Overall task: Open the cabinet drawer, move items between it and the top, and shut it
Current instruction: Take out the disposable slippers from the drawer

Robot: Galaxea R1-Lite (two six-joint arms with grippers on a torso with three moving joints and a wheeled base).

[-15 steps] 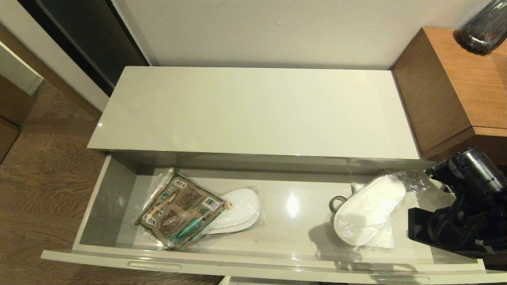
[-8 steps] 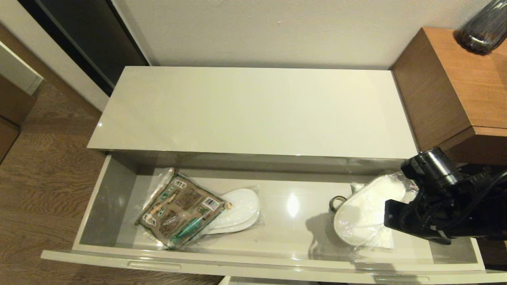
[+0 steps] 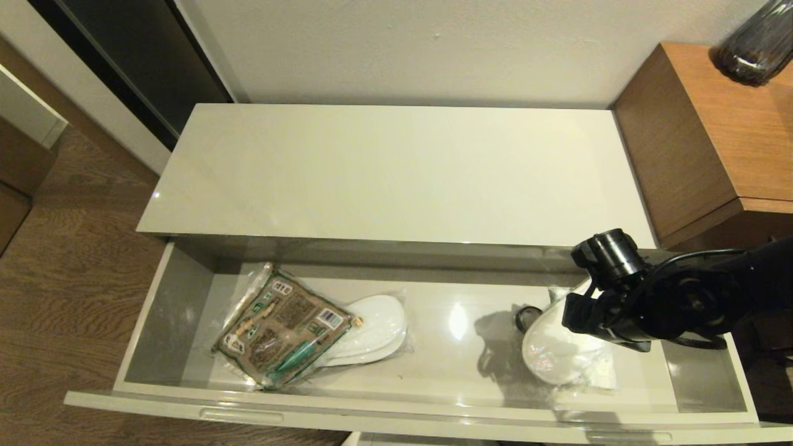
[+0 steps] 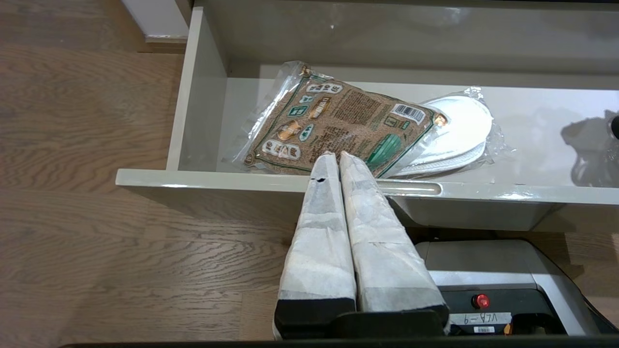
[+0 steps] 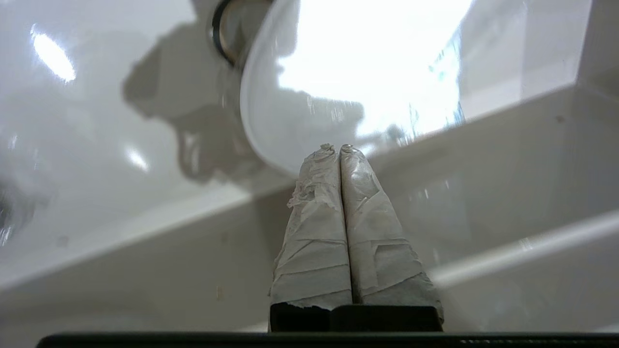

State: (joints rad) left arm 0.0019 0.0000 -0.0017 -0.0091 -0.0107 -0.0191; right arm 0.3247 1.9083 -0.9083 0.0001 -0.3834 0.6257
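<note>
Across the lower half of the head view, the cabinet drawer (image 3: pixel 155 310) is standing pulled out, its slot handle (image 3: pixel 241 415) showing along the front edge near the bottom left. I am seeing the printed packet (image 3: pixel 282 334) lying flat at the lower left of the drawer floor, overlapping a wrapped slipper pair (image 3: pixel 375 331) just to its right; they are touching. At the lower right, a second wrapped slipper pair (image 3: pixel 557 353) is lying partly under my right arm, and a small black tape roll (image 3: pixel 526 317) is sitting against its left edge. The top (image 3: pixel 396 173) is filling the middle of the frame as a glossy off-white slab, with the brown wooden side unit (image 3: pixel 706 136) at the upper right. I am holding the right gripper (image 5: pixel 333 147) over the right-hand slippers, fingers pressed together and grasping nothing; I cannot tell whether the tips are touching the wrap. The left gripper (image 4: pixel 336 155) is hanging parked outside the drawer front, in line with the packet, its fingers likewise clenched on nothing.
</note>
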